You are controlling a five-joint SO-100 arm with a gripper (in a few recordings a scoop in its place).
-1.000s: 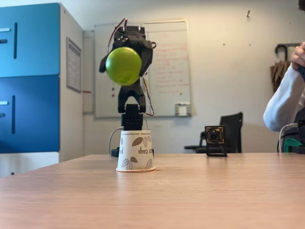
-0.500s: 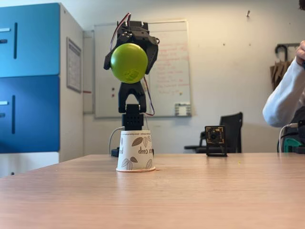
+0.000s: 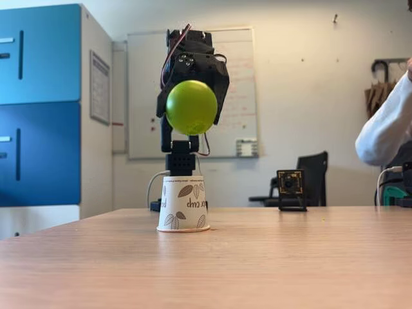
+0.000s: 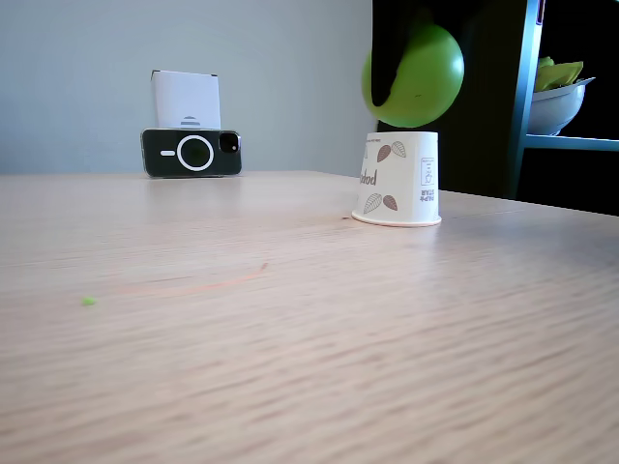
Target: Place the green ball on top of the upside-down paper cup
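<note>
One big wooden table (image 3: 270, 257) fills the bottom of both fixed views. At the left of a fixed view stands a blue cabinet (image 3: 38, 103), and a whiteboard (image 3: 238, 90) hangs on the wall behind the arm. A person's white sleeve (image 3: 385, 132) shows at the right edge.

The black robot arm (image 3: 180, 154) stands behind the cup and reaches up. Its gripper (image 3: 192, 96) is closed tight on the green ball (image 3: 191, 107), with dark fingers on both sides of it. The ball hangs in the air above the upside-down paper cup (image 3: 183, 203), a little to the right of the cup's middle in this view. It is not touching the cup here (in the other fixed view the ball (image 4: 414, 75) looks very close to the cup's (image 4: 398, 179) flat top, and I cannot tell if there is a gap).

A small black camera (image 3: 291, 189) sits on the table to the right. A dark phone (image 4: 191, 153) lies on its side in front of a white box (image 4: 186, 100).
</note>
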